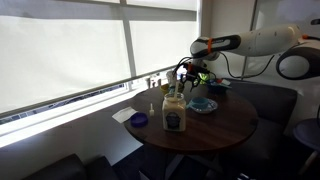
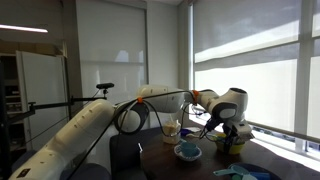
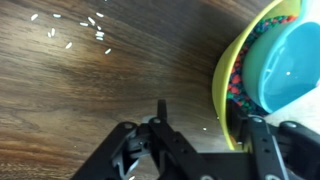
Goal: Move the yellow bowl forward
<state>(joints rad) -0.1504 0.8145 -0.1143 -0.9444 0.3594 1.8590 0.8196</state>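
Note:
The yellow bowl shows at the right of the wrist view, on the dark wooden table. It holds colourful bits and a light blue round thing. My gripper is open and straddles the bowl's near rim, with one finger outside on the table side and the other over the inside. In the exterior views my gripper hangs low over the far side of the round table, and the bowl is partly hidden by it.
A jar with a blue label stands near the table's front. A small dark blue bowl sits beside it. A light blue dish on a plate lies close to my gripper. White crumbs are scattered on the wood. Small bottles stand by the window.

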